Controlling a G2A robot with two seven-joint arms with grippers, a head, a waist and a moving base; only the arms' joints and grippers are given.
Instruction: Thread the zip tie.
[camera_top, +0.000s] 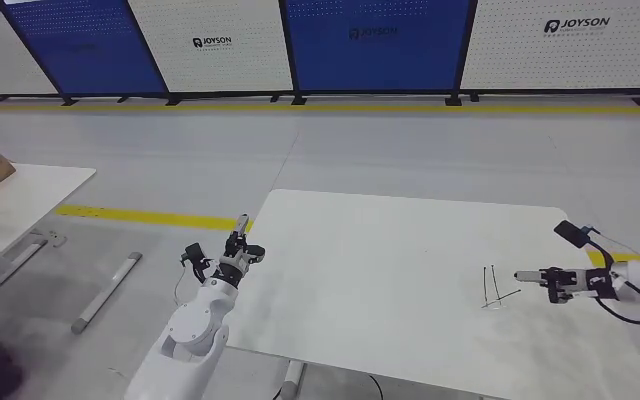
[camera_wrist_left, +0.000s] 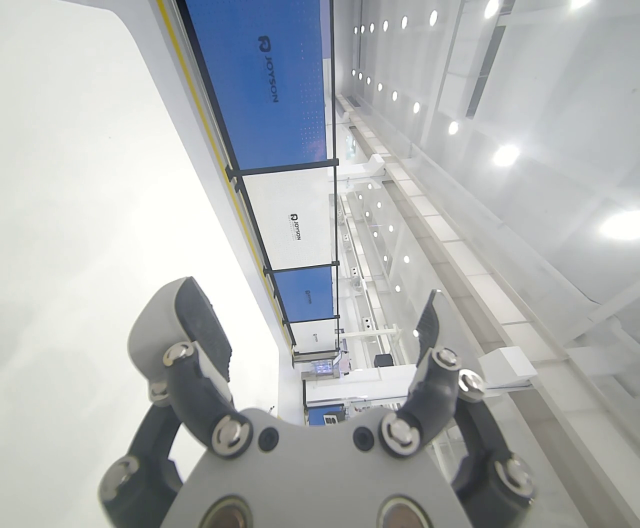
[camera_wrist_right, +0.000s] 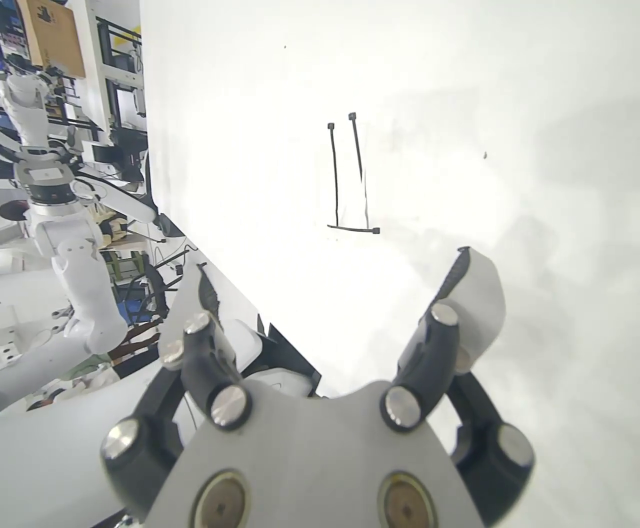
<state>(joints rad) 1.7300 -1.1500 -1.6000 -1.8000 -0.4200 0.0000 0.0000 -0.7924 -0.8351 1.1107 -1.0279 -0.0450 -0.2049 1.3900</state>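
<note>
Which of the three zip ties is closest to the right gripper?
The crosswise zip tie, lying between the right gripper and the ends of the two parallel ties.

The left gripper (camera_wrist_left: 312, 300) is held at the left edge of the table (camera_top: 400, 320), near the far corner. Its fingers are spread wide and pointed away and upward. The right gripper (camera_wrist_right: 332, 262) is held well above the table just inside the right edge, jaws likewise parted, aimed inward across the table.
</note>
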